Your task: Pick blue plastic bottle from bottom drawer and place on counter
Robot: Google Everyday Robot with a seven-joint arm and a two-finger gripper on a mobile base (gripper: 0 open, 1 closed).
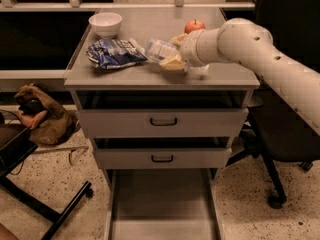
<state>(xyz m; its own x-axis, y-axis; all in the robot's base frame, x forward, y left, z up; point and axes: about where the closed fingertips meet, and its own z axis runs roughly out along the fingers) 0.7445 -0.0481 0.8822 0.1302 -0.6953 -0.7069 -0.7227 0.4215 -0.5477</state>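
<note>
Hidden: the rear part of the blue plastic bottle (159, 49) is covered by the gripper (172, 51), and its cap cannot be made out.
Cut off: the arm (260, 49) is cropped at the right edge, so its base is not seen. The front of the bottom drawer (162, 204) is cropped by the lower edge.
Unclear: whether the bottle rests on the counter (125, 76) or is held just above it cannot be told.
Arm pose: the arm is raised from the right edge to a bend above the counter's right side, then carried left and slightly down to the wrist.
Gripper: it is placed over the middle of the counter, with pale yellow fingers (172, 64) seen above and below the bottle.
Jaws: clamped on the bottle.
Bottle: it is held on its side, pointed left, just beside the snack bag (112, 53).
Bottom drawer: it is pulled out beneath the two handled drawers (162, 121).
Other things: a white bowl (105, 24) is set at the back left corner, and an apple (195, 26) is seen behind the wrist.
</note>
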